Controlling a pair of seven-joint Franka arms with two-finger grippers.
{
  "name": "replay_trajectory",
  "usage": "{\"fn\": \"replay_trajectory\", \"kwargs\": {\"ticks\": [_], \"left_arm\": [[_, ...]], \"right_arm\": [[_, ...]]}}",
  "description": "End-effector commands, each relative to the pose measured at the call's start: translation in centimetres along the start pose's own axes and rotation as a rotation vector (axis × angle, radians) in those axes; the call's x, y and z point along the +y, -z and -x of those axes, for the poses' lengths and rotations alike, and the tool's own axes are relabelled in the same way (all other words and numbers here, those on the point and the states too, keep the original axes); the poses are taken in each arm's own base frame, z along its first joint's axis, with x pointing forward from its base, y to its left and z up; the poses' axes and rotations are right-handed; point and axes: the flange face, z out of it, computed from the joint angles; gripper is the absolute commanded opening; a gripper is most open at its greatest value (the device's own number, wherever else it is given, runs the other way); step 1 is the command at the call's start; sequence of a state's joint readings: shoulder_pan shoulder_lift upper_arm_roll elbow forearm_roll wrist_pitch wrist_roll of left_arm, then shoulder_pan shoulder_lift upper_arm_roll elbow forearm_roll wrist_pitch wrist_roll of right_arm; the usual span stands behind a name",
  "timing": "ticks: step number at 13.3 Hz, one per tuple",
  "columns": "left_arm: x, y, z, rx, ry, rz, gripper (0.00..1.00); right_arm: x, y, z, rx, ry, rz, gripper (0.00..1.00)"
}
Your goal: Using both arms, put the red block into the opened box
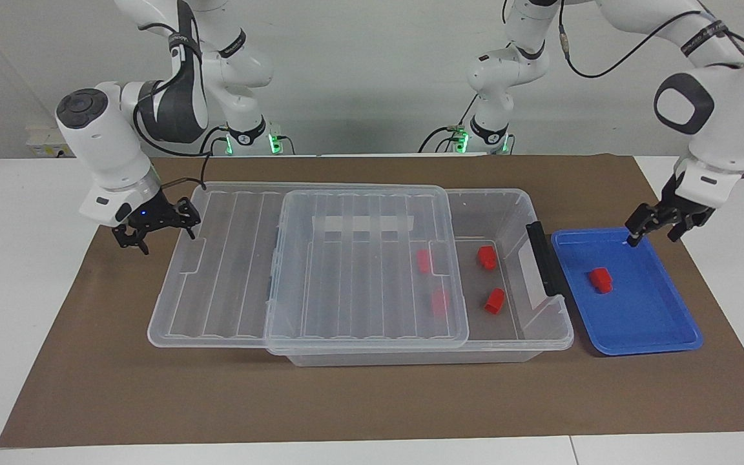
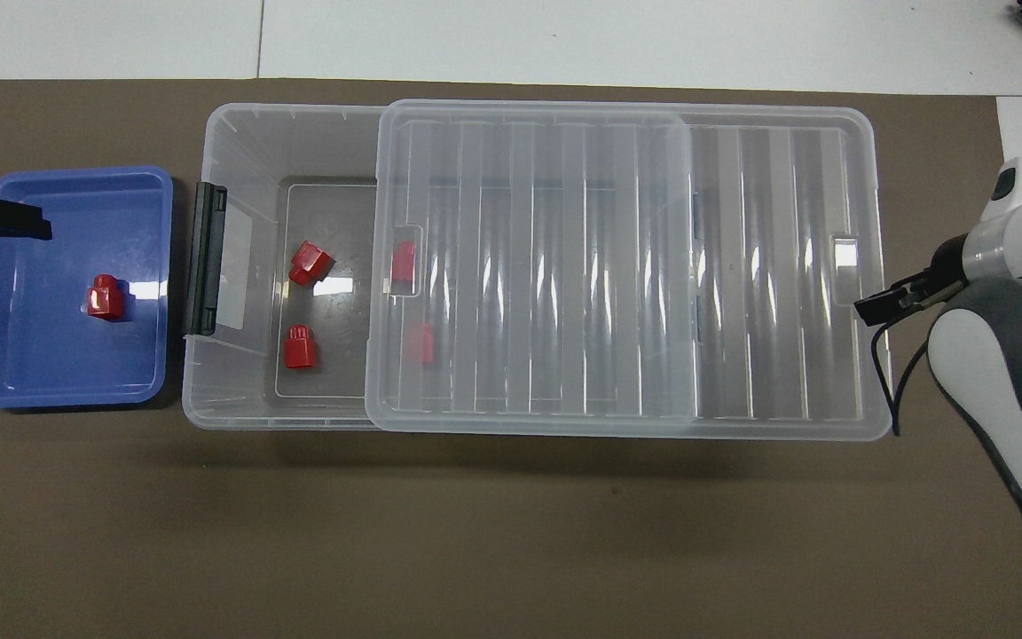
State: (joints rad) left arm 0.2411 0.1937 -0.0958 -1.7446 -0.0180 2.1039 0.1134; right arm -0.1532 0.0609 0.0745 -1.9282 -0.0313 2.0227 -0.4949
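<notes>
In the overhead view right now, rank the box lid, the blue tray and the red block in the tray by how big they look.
1. The box lid, largest by far.
2. The blue tray, clearly smaller.
3. The red block in the tray, smallest.
</notes>
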Motion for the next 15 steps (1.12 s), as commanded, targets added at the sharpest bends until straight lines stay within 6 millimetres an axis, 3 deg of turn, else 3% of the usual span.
{"fn": "replay_trajectory", "kwargs": {"ticks": [1,3,9,12,15], "left_arm": [[0.1,-5.6,1.4,0.049,-0.019,-0.013,1.0],[0.9,-9.3,1.0,0.026,-0.086,-0.058,1.0],[-1.1,-13.2,4.0,-0.039,-0.102,-0.073,0.99],[-1.6,-13.7,4.5,-0.034,-0.087,-0.074,0.98],[-1.7,-14.8,5.4,-0.023,-0.076,-0.073,0.93]], "right_arm": [[1.5,-0.1,1.4,-0.021,0.059,0.01,1.0],[2.1,-0.1,1.7,-0.021,0.079,0.011,1.0],[1.5,1.0,1.6,-0.018,0.023,0.013,1.0],[-1.7,4.1,1.5,-0.011,-0.193,0.019,1.0],[-6.3,6.2,0.1,0.016,-0.388,0.026,1.0]]}}
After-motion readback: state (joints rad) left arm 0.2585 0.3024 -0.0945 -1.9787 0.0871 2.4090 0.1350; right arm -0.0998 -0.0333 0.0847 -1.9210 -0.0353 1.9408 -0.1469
